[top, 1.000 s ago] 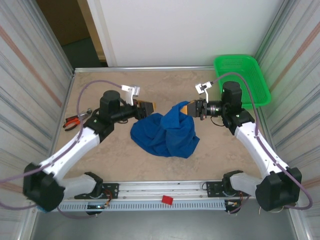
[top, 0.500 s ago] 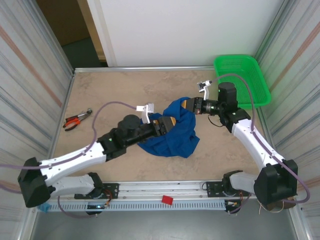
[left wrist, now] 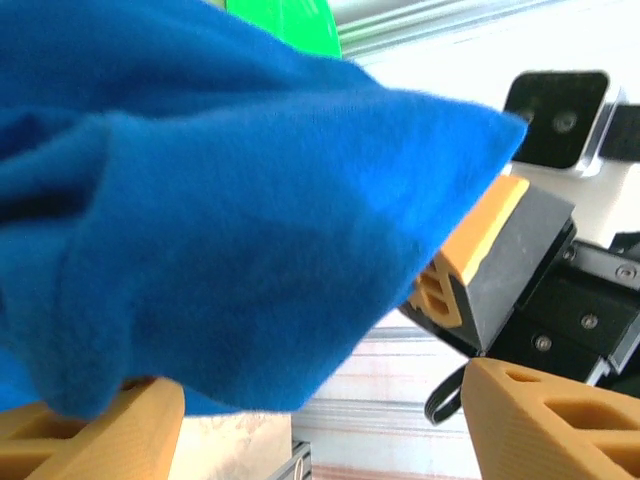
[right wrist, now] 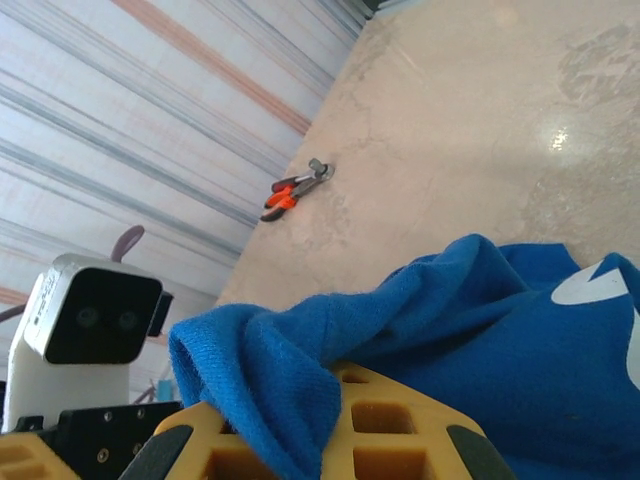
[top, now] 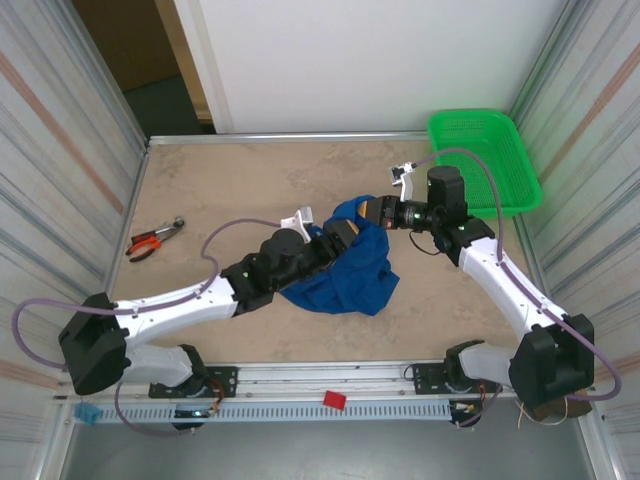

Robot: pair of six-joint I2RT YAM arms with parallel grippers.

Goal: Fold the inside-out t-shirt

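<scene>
The inside-out t-shirt (top: 345, 275) lies as a crumpled royal-blue heap a little right of the middle of the bench (top: 220, 190), its upper edge lifted off the surface into a peak between the two arms. A curve of white print (right wrist: 600, 285) shows on one fold in the right wrist view. The right fingers (top: 372, 210) are clamped shut on that raised edge from the right, with a thick hem of cloth wrapped over one yellow finger. The left fingers (left wrist: 560, 420) reach in from the left and stand spread wide, one on each side below the hanging fold; the cloth seems to brush the finger at the lower left, though the close view does not make that certain. Orange-handled pliers (top: 155, 238) lie well apart near the bench's left edge, and a green mesh basket (top: 485, 160) sits in the far right corner.
</scene>
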